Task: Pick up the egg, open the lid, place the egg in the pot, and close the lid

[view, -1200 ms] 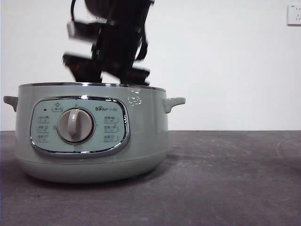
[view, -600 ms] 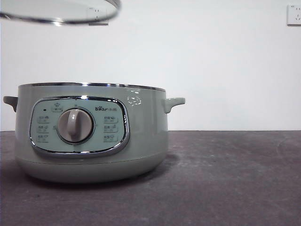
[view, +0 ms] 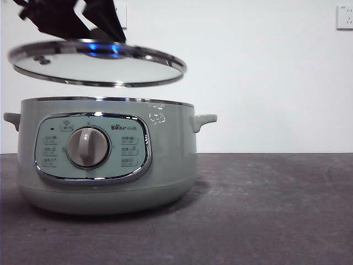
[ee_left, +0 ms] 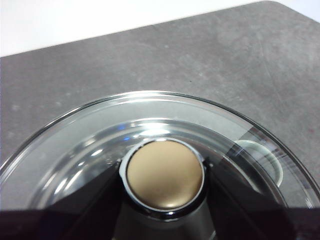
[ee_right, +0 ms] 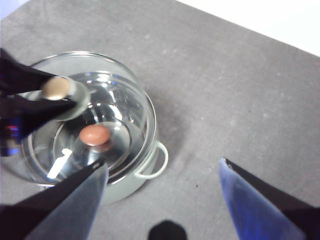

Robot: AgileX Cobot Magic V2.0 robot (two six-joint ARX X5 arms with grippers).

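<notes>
Lowered from the frame's top edge half a second ago, the lid (view: 96, 63) now hangs tilted just above the pot (view: 105, 154), its knob (ee_left: 164, 174) clamped by the left gripper (ee_right: 30, 102). Inside the pot lies the egg (ee_right: 95, 135); closing appears underway, calling for a level, centred descent. Above, the right gripper (ee_right: 162, 200) waits, jaws wide. Grey tabletop (view: 265, 210), white wall (view: 265, 77), a socket (view: 345, 16).

a plain white wall (view: 265, 77) behind a dark grey table (view: 265, 210); perhaps a wall socket (view: 345, 16) top right.
</notes>
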